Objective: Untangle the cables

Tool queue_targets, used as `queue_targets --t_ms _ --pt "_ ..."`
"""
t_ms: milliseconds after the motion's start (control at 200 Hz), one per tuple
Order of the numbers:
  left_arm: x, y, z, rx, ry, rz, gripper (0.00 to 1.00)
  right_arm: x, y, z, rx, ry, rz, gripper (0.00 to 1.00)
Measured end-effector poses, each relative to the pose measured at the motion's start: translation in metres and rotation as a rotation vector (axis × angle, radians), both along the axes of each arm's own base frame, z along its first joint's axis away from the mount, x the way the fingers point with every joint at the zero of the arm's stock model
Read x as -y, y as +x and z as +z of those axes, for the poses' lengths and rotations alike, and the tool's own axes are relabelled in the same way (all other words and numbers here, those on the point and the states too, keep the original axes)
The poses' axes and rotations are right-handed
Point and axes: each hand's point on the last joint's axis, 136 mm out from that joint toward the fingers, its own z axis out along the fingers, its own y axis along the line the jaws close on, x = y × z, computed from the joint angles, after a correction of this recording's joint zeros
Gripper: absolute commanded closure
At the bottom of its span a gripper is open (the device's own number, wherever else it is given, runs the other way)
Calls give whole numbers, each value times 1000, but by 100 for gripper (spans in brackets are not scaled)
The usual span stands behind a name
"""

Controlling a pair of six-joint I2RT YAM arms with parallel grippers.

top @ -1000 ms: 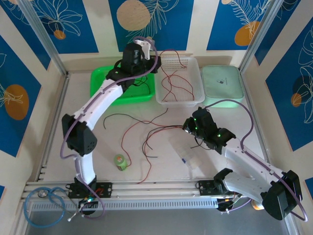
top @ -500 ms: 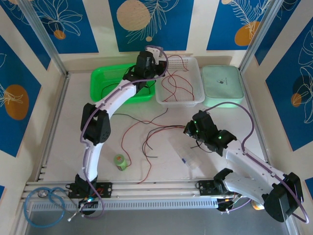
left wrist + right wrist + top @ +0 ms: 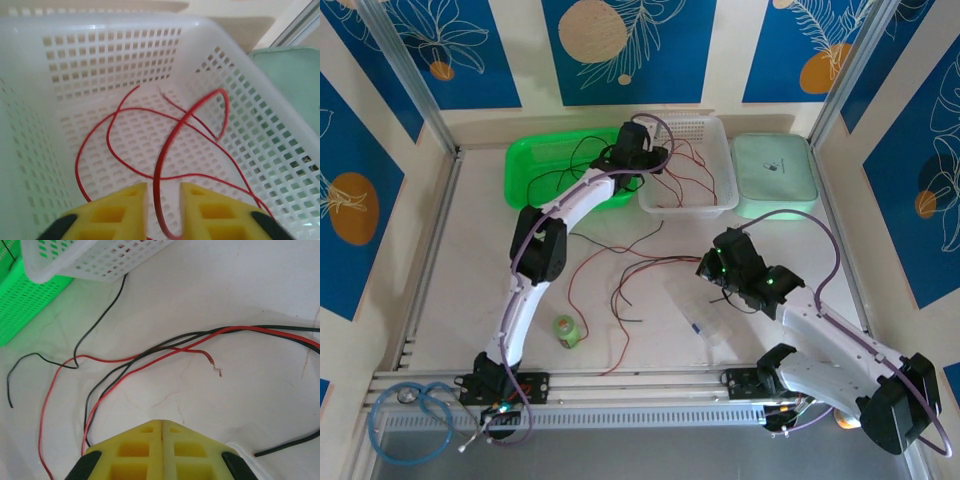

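Observation:
My left gripper (image 3: 656, 166) hangs over the white basket (image 3: 686, 208), jaws open. In the left wrist view a red cable (image 3: 172, 145) rises through the gap between the yellow fingers (image 3: 125, 200) of the left gripper (image 3: 163, 192), and more red loops lie on the white basket's floor (image 3: 100, 50). On the table a tangle of red and black cables (image 3: 620, 272) stretches left from my right gripper (image 3: 710, 263). The right gripper (image 3: 163, 424) is shut, nothing visible between its pads. Red (image 3: 150, 361) and black (image 3: 100, 320) strands run just ahead of it.
A green basket (image 3: 532, 160) holding black cables (image 3: 582, 155) stands left of the white one. A mint lidded box (image 3: 775, 175) sits at the back right. A small green bottle (image 3: 566, 331) and a clear plastic packet (image 3: 705, 320) lie near the front.
My left arm has come down over the white basket, bringing the red cable along. The right arm has barely shifted.

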Motion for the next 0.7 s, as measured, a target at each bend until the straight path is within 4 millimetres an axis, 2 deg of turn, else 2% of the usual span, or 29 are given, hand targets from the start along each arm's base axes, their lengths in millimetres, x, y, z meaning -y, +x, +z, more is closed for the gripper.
queue_targets --t_ms 80,180,265,335,425,540,590,700 --pt "1 -4 -5 -11 30 -10 41 1 0 -3 -35 -24 3 84" --pt "8 -11 -3 6 67 -35 30 -2 4 -3 -75 -48 28 74" --pt "15 -22 5 24 102 -67 22 -10 7 -4 -110 -63 73 64" --pt "19 -32 22 46 120 -86 15 -22 10 -7 -138 -86 140 59" --pt "15 -44 61 105 132 -97 0 -44 14 -14 -179 -131 250 55" --pt "-2 -67 125 192 122 -84 0 -82 17 -23 -221 -190 414 52" --pt "-17 -80 155 234 122 -63 0 -100 17 -27 -231 -212 485 51" --pt "-52 -106 204 306 137 1 0 -145 8 -38 -247 -256 663 50"
